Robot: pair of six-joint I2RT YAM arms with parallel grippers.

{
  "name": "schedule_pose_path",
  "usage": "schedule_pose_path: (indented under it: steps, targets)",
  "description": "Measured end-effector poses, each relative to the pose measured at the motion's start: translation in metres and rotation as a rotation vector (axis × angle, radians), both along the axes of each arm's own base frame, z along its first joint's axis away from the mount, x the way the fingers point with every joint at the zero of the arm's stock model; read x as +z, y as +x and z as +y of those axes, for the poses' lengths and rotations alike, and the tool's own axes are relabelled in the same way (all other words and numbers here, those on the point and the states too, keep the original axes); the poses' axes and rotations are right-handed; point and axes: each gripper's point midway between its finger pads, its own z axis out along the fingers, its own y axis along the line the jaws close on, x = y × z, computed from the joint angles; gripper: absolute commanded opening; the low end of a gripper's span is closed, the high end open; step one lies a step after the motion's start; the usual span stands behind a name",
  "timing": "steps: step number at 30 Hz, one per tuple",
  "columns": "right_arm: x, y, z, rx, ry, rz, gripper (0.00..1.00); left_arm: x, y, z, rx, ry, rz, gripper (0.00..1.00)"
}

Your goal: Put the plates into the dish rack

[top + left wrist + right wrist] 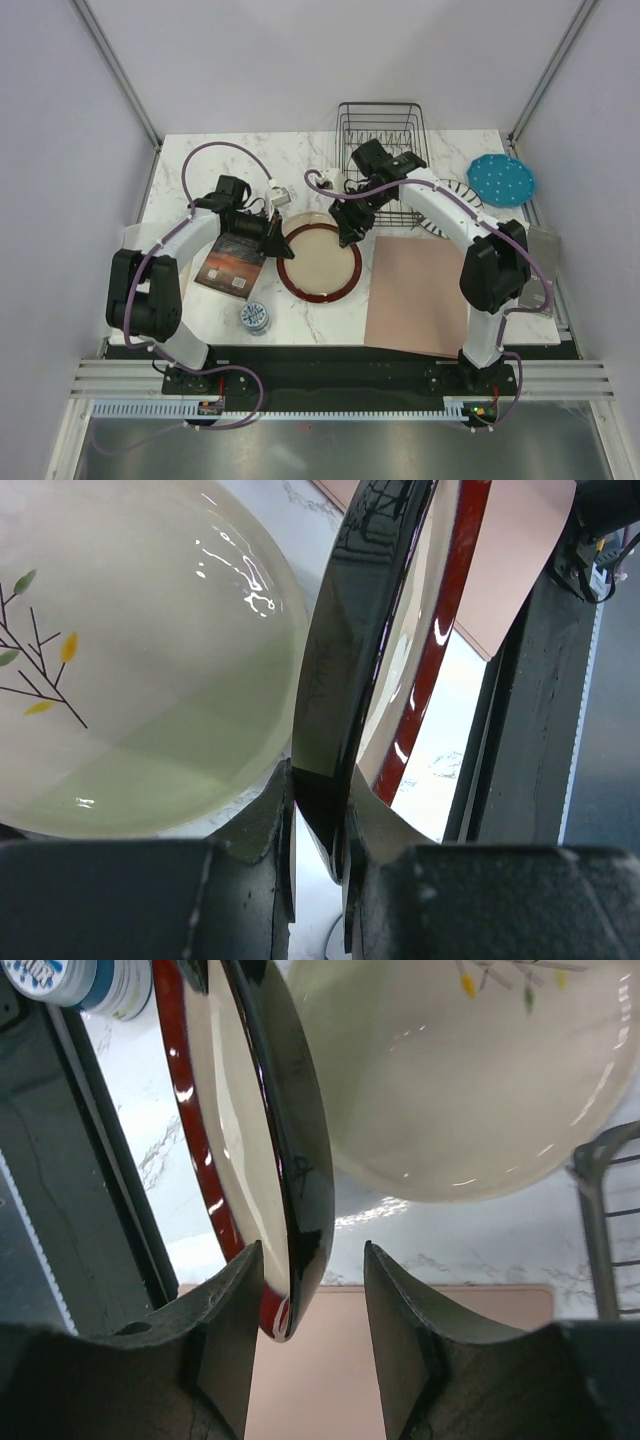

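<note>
Left fingers (pixel 280 240) were clamped tight on the edge of the red-rim plate (pixel 320 265). Right fingers (pixel 350 230) sat spread around another part of the same rim. One was touching it and there was a gap at the other, so they weren't gripping. The plate hung between the two sets. The sprig plate (pixel 130 660) lay on the table (pixel 200 170) just beside both. The rack (pixel 380 125) stood just beyond the right fingers, with the striped plate (pixel 447 195) and teal plate (pixel 501 180) off to their right.

Red-rimmed plate (pixel 320 265): raised, partly covering sprig plate (pixel 150 680). Striped plate (pixel 458 190), teal dotted plate (pixel 502 180): flat beside black wire dish rack (pixel 378 104).
</note>
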Motion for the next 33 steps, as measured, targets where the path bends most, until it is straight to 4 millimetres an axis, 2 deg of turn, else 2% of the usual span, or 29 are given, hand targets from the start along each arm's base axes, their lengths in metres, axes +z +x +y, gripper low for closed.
schedule_pose_path:
  steps: [4, 7, 10, 11, 14, 17, 18, 19, 20, 22, 24, 25, 26, 27, 30, 33]
  targets:
    - [-0.019, -0.012, -0.002, 0.040, -0.025, 0.086, 0.52, -0.001, 0.001, 0.000, 0.001, 0.001, 0.003, 0.06]
    - [-0.026, -0.017, -0.003, 0.057, -0.035, 0.120, 0.51, 0.000, 0.003, 0.000, 0.001, 0.000, -0.002, 0.04]
    - [-0.027, -0.020, -0.003, 0.073, -0.029, 0.133, 0.35, 0.001, 0.005, -0.001, 0.001, -0.002, -0.010, 0.04]
    - [-0.027, -0.020, -0.003, 0.078, -0.030, 0.126, 0.22, 0.001, 0.005, -0.001, 0.001, -0.003, -0.011, 0.04]
    - [-0.029, -0.015, -0.007, 0.052, -0.041, 0.124, 0.00, 0.002, 0.003, -0.002, 0.002, -0.009, 0.004, 0.07]
    - [-0.030, -0.010, -0.010, 0.027, -0.041, 0.129, 0.00, 0.003, 0.006, -0.004, 0.019, -0.013, 0.015, 0.28]
    - [-0.030, -0.008, -0.010, 0.022, -0.037, 0.129, 0.00, 0.004, 0.008, -0.004, 0.023, -0.014, 0.006, 0.41]
    - [-0.029, -0.006, -0.010, 0.017, -0.033, 0.124, 0.00, 0.004, 0.010, -0.005, 0.026, -0.017, -0.004, 0.47]
    - [-0.028, -0.003, -0.011, 0.014, -0.028, 0.115, 0.00, 0.005, 0.012, -0.006, 0.030, -0.021, -0.010, 0.61]
    - [-0.024, 0.004, -0.017, -0.011, -0.030, 0.110, 0.00, 0.010, 0.021, -0.005, 0.050, -0.033, -0.047, 0.68]
    - [-0.011, 0.015, -0.023, -0.051, -0.025, 0.106, 0.00, 0.020, 0.029, 0.001, 0.088, -0.036, -0.094, 0.78]
    - [0.000, 0.025, -0.027, -0.081, -0.012, 0.092, 0.00, 0.028, 0.033, 0.004, 0.106, -0.037, -0.125, 0.80]
    - [0.014, 0.040, -0.031, -0.118, 0.007, 0.067, 0.00, 0.039, 0.038, 0.010, 0.132, -0.038, -0.168, 0.82]
    - [0.030, 0.058, -0.036, -0.158, 0.030, 0.030, 0.00, 0.052, 0.041, 0.016, 0.156, -0.040, -0.214, 0.87]
    - [0.084, 0.110, -0.056, -0.288, 0.115, -0.107, 0.00, 0.100, 0.048, 0.033, 0.225, -0.038, -0.384, 0.89]
    - [0.129, 0.150, -0.081, -0.432, 0.182, -0.233, 0.00, 0.136, 0.048, 0.039, 0.260, -0.040, -0.518, 0.89]
